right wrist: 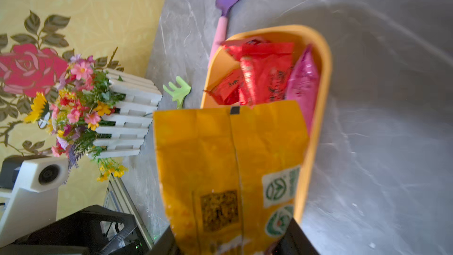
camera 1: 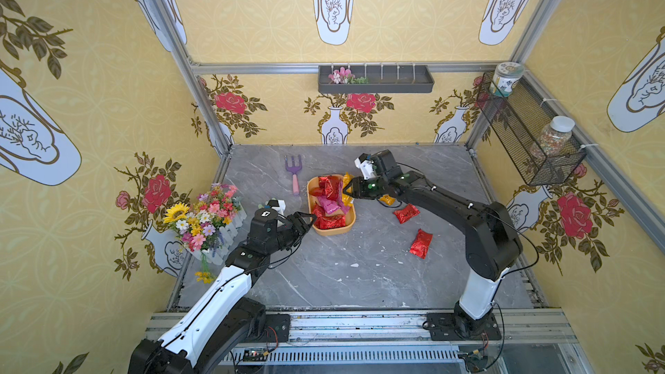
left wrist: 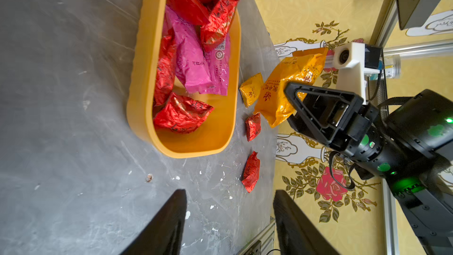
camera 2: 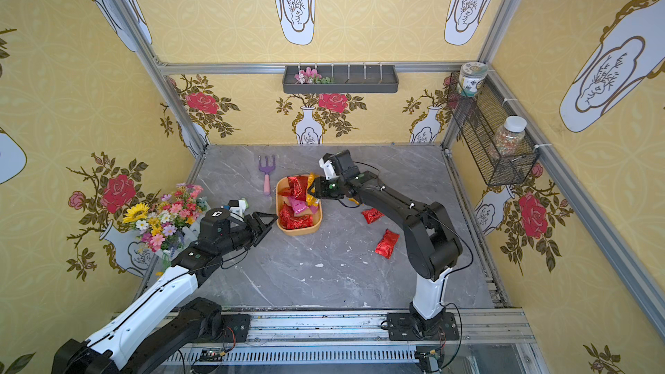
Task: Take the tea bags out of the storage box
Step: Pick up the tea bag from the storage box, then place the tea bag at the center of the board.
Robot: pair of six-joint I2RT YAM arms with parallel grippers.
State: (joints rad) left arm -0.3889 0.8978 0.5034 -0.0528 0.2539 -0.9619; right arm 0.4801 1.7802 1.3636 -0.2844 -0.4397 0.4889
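Grey marble tabletop [camera 1: 342,275]: right gripper [left wrist: 290,104] clamped on an orange-yellow tea bag [right wrist: 228,163] beside the storage box [left wrist: 139,69]; left gripper [left wrist: 229,192] apart, empty. Right wrist view alone shows the bag's seam.

Yellow wallpaper [camera 1: 252,12] printed with white vases and red roses lines an aluminium frame [camera 1: 252,67] around a grey marble-look tabletop [camera 1: 360,275], with a dark wall trough [camera 1: 396,87] and black wire basket [camera 1: 514,127] mounted above.

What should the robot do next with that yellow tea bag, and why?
Probably swing the right gripper away from the storage box and set the yellow tea bag on the table near the loose red tea bags. The bag is gripped and lifted out.
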